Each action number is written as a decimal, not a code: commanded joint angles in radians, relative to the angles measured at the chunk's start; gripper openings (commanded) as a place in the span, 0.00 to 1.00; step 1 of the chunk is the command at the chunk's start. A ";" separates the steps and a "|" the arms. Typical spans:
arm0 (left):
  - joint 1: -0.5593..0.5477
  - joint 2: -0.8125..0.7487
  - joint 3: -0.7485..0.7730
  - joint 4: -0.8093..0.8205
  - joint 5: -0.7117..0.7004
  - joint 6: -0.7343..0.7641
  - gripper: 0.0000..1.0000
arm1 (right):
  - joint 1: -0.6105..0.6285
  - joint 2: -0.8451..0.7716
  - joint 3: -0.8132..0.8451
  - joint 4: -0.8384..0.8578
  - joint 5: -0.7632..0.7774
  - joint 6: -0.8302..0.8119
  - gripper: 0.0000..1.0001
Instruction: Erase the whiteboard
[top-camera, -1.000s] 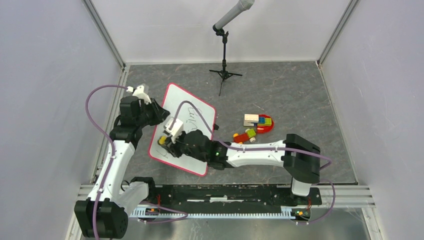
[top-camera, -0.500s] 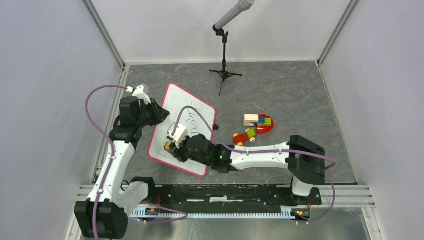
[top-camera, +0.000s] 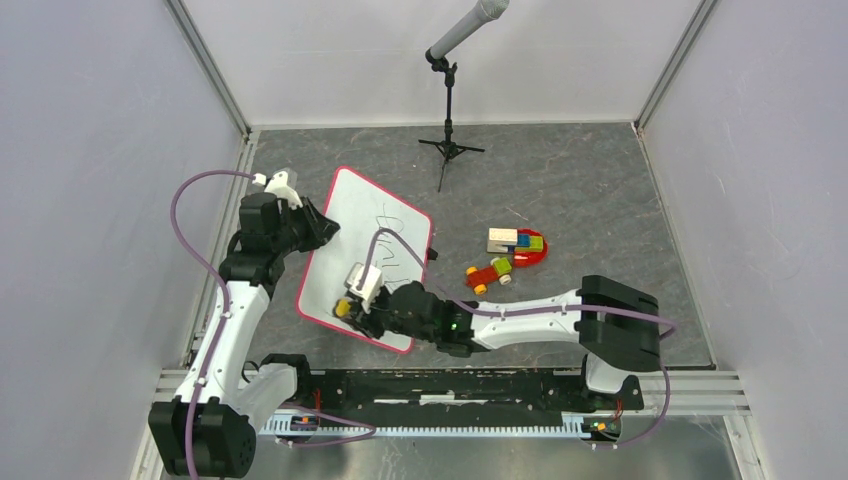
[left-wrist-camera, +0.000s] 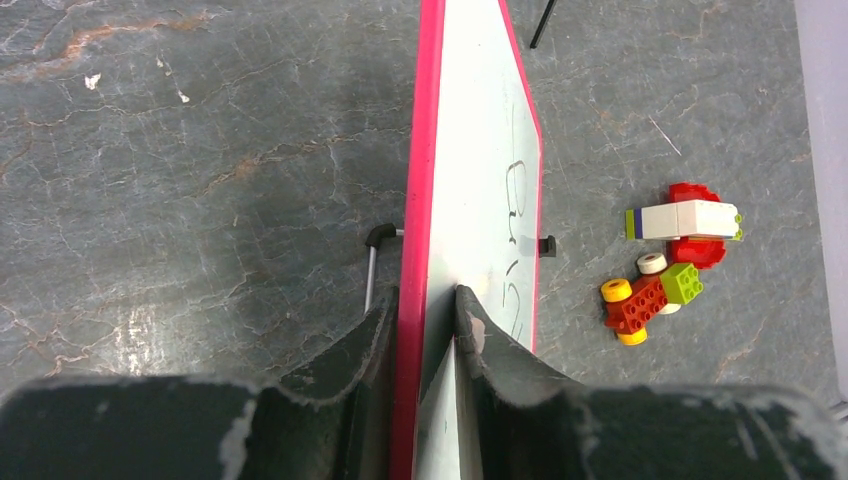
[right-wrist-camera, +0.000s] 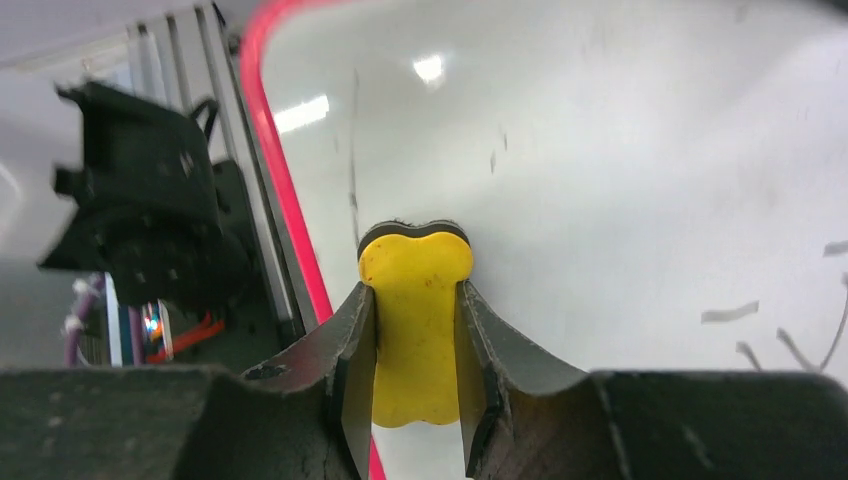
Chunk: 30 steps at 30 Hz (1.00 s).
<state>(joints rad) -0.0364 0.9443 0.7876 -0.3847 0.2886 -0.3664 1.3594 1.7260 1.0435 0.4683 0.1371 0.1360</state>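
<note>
The whiteboard is a white rectangle with a thin red-pink frame and rounded corners; it sits on the left half of the desk, at about 9 o'clock from the middle, turned so its long sides run from 7 to 1 o'clock; black scribbles mark the part toward its 3 o'clock edge, while the end toward 7 o'clock looks nearly clean, with only faint grey flecks in the right wrist view; a small black clip juts from its right edge; the left wrist view shows it edge-on and propped at a slant rather than flat; the left pincer is pinching the frame at the board's 10 o'clock edge, one finger on each face; the right pincer is clamped on a yellow eraser, bone-shaped with a dark pad, which presses on the white face near the 7 o'clock corner, just beside the frame; the desk is dark grey with a marbled stone look; at 3 o'clock from the board, well apart, lies a cluster of toy bricks in red, yellow, green and white; at 12 o'clock a microphone stands on a small black tripod; pale plain walls enclose three sides, and a metal rail runs along the near edge.
</note>
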 joint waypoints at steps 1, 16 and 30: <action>-0.016 0.017 0.000 -0.027 -0.017 -0.016 0.02 | 0.004 -0.015 -0.145 -0.120 0.035 0.025 0.19; -0.016 0.010 -0.006 -0.028 -0.019 -0.020 0.02 | 0.029 0.122 0.276 -0.202 -0.011 -0.079 0.20; -0.016 0.015 -0.005 -0.028 -0.005 -0.023 0.02 | 0.015 -0.013 -0.089 -0.200 0.083 0.000 0.20</action>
<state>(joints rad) -0.0360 0.9531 0.7864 -0.3729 0.2909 -0.3668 1.3735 1.7290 1.0733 0.4042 0.1776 0.1051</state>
